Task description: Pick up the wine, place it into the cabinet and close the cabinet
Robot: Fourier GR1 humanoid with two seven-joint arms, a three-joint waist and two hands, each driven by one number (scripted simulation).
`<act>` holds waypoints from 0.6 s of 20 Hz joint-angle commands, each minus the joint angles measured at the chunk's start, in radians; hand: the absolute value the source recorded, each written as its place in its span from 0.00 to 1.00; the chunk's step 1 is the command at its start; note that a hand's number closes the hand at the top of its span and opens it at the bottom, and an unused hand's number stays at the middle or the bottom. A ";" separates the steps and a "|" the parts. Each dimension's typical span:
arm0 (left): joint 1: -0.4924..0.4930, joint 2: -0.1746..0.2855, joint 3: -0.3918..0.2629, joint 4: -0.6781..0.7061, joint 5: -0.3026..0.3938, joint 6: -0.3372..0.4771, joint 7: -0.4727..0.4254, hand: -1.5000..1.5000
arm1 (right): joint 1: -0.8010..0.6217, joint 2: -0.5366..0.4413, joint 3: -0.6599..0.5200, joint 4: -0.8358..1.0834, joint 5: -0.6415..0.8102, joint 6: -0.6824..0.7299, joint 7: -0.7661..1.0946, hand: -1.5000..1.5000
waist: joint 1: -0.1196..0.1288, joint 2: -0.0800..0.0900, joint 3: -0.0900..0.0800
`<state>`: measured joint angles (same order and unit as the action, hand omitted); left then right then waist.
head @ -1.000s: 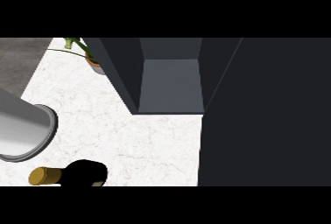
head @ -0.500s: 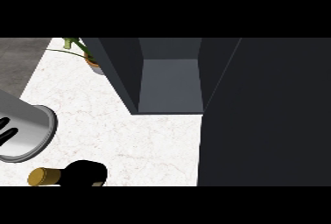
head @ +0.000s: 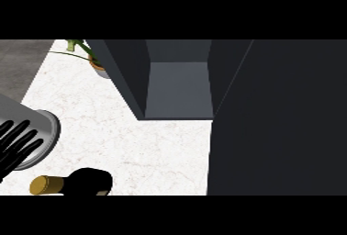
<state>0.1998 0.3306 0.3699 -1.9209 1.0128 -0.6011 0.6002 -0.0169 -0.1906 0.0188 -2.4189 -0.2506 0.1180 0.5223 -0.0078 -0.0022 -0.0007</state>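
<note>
View: head view, the only 1 given.
Left hand (head: 15,140): at the left edge, mid-height, black fingers straight and spread, holding nothing; it is in front of a grey cylindrical object on the counter.
Change: 1 s ago only the grey object showed there; 0.5 s ago a few fingertips had appeared; now the fingers reach further into the frame.
Right hand: not in the frame, so its state cannot be told.
Wine (head: 88,181): lower left of the frame, on the white counter (head: 136,142), dark body with a gold cap pointing left, partly cut by the lower edge. It has not shifted in the last 1 s and sits below the left hand, apart from it.
Cabinet (head: 180,87): upper middle, open, grey inside, nothing in it.
Dark panel (head: 278,119): fills the right of the frame, probably the open door.
Plant (head: 88,57): upper left, beside the cabinet.
Meaning: the left hand seems to be opening out for a reach to the wine; the pick-up, the placing and the closing are all still to do.
</note>
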 commanded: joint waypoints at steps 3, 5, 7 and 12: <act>-0.042 -0.048 0.028 0.155 -0.141 -0.117 -0.093 0.00 | 0.057 -0.010 -0.048 -0.141 -0.108 0.030 0.033 0.00 | -0.001 0.001 0.000; -0.064 -0.091 -0.023 0.095 -0.196 -0.046 -0.077 0.00 | -0.071 0.004 -0.038 -0.074 -0.092 -0.021 0.071 0.00 | 0.006 0.002 0.000; -0.012 -0.105 0.014 0.195 -0.220 -0.182 -0.150 0.00 | -0.033 -0.003 -0.036 -0.154 -0.096 -0.035 0.132 0.00 | 0.003 0.000 0.000; -0.089 -0.116 0.014 0.283 -0.278 -0.186 -0.191 0.00 | -0.052 0.029 0.019 -0.130 -0.023 -0.048 0.115 0.00 | 0.005 0.001 0.000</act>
<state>0.1261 0.2347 0.3773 -1.6892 0.7852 -0.7503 0.4552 -0.0806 -0.1779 0.0146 -2.4181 -0.2514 0.0954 0.5749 -0.0080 -0.0016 -0.0006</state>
